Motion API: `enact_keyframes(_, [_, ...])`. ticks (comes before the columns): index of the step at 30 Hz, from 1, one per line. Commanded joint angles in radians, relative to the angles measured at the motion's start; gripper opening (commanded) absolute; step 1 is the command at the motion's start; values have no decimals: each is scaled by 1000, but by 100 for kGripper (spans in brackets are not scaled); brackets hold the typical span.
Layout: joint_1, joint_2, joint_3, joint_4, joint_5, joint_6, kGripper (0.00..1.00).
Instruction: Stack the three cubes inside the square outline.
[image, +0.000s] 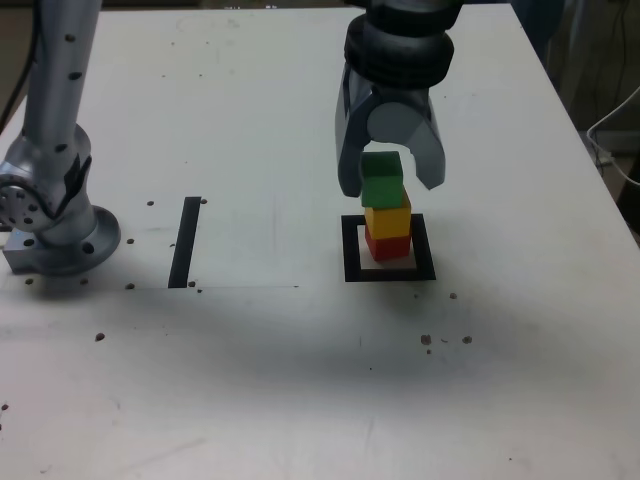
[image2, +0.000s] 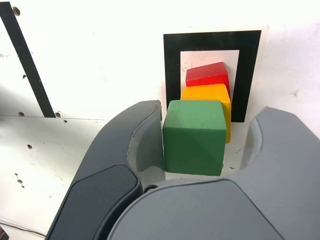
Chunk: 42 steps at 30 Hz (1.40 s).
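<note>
Stack of three cubes observed inside the square outline (image: 389, 249): red cube (image: 387, 244) at the bottom on the white centre, yellow cube (image: 388, 217) on it, green cube (image: 381, 179) on top. The exterior view shows the column nearly plumb, the green cube turned slightly off the yellow one's line. That view also shows the arm's base (image: 55, 215) at its left and a straight black strip (image: 185, 241) between the base and the outline.

The wrist view looks down the column and shows what the side view cannot: the green cube's top face (image2: 194, 136) covers most of the yellow cube (image2: 210, 95), with the red cube (image2: 207, 75) visible beyond. The square outline (image2: 171, 65) frames all three, and the strip (image2: 25, 60) lies well apart.

Surface is a white table (image: 250, 100), marked with small dark specks and a faint line. Cables hang past the table's edge at the exterior view's right.

Gripper (image: 391, 185) hangs over the stack, jaws apart and straddling the green cube. In the wrist view one jaw lies against or just beside one side face of the cube; a clear gap shows on the other side. Nothing is clamped.
</note>
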Motion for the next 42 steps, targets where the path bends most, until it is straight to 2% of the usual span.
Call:
enact_keyframes(1, [1,-9,-6,-4,-1,7,100])
enact_keyframes(20, [3,-49,5,-4,-4,42,100])
enact_keyframes(30, [45,-181,78,18,-37,65,100])
enact_keyframes(42, [151,-359,271,-10,-70,180,100])
